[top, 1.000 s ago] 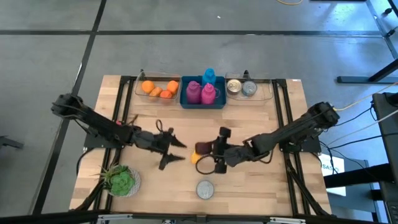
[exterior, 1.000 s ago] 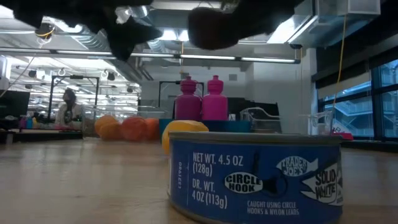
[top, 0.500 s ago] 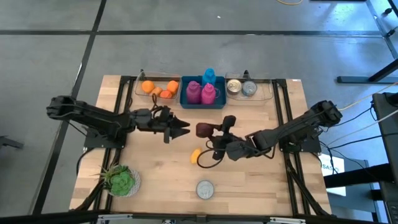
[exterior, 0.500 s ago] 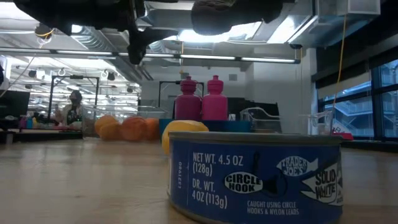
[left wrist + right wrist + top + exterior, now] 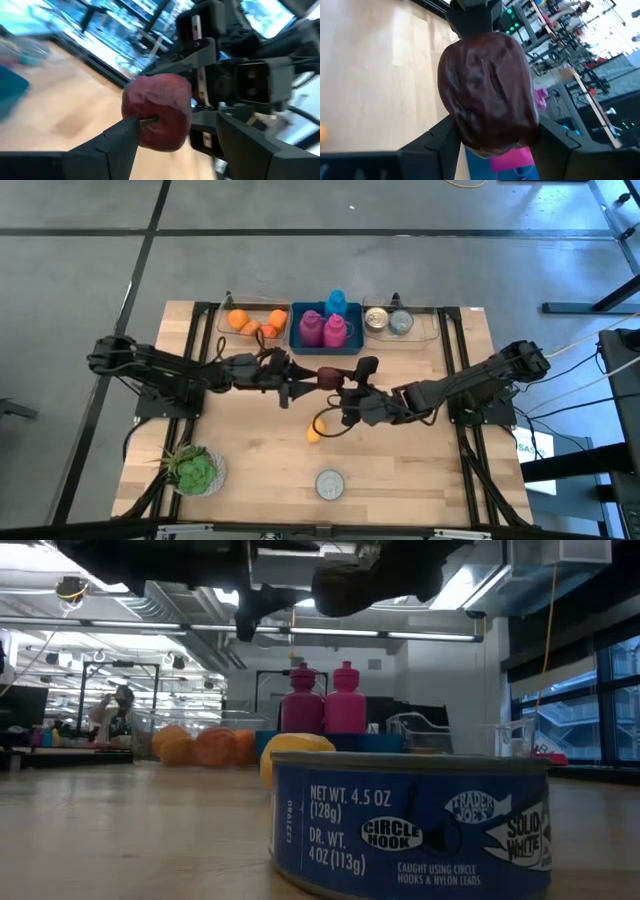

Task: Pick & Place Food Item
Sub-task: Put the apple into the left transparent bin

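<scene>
Red apple (image 5: 329,377) between right pincer (image 5: 338,385) and left pincer (image 5: 303,388).

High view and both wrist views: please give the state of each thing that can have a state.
apple: held in the air above the table.
right hand: shut on the apple.
left hand: open, one finger on each side of the apple.
tuna can: upright on the table.
pink bottles: upright in the blue bin.

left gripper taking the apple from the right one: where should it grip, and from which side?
Probably the free stem end of the red apple, approached head-on opposite the right gripper, which clamps its flanks. The left gripper is open, its fingers straddling the apple, so it could close across the bare sides.
</scene>
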